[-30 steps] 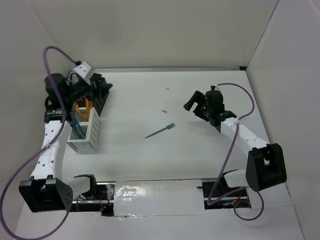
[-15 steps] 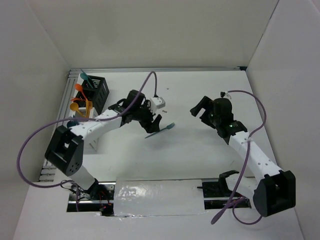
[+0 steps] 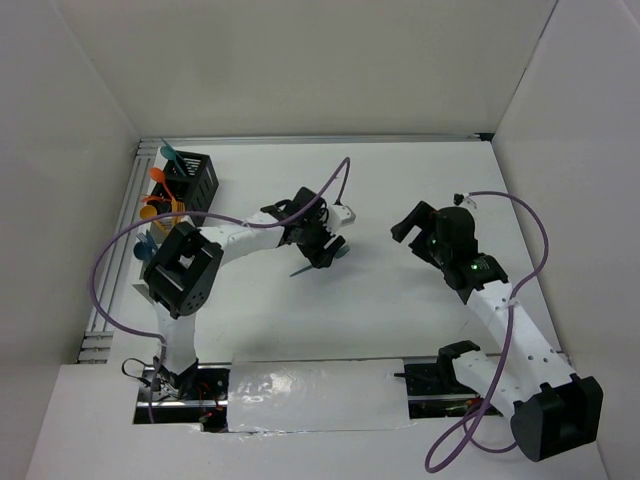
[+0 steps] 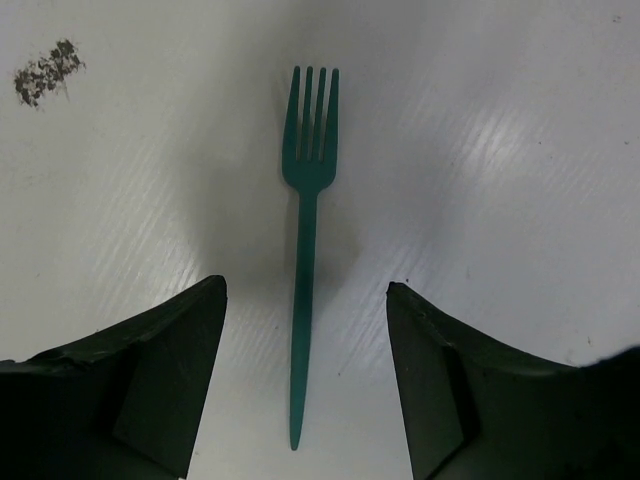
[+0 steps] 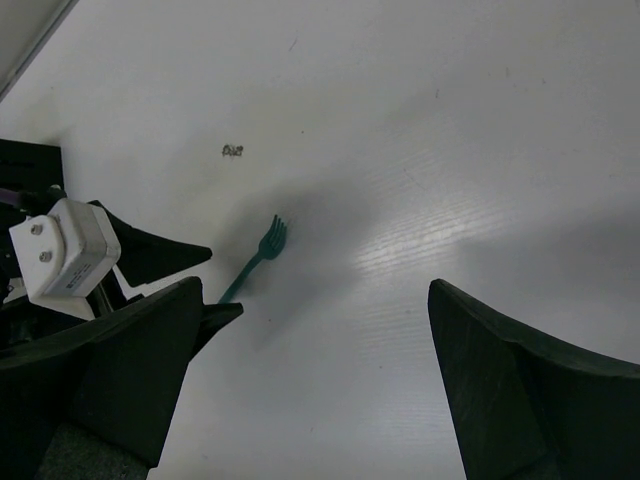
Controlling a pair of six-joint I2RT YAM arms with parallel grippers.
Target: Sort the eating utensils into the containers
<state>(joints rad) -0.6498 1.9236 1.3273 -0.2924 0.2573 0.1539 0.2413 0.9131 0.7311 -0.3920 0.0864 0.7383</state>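
Sliding right since half a second ago, the left tool (image 3: pixel 323 251) now straddles the teal fork (image 4: pixel 309 170), which lies flat on the table (image 3: pixel 400 180) between its spread fingers, touching neither. Slightly farther and well to the right, the right tool (image 3: pixel 410 222) hangs wide open, holding nothing. At the far left, the black caddy (image 3: pixel 197 182) holds upright orange and teal utensils (image 3: pixel 160 176).

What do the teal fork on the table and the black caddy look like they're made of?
Teal fork: most likely moulded plastic. It is one uniform colour, thin, with a smooth, slightly matte surface.
Black caddy: probably rigid plastic too, going by its slotted, ribbed walls and even dull black finish, though it is too small in the top view to be sure.
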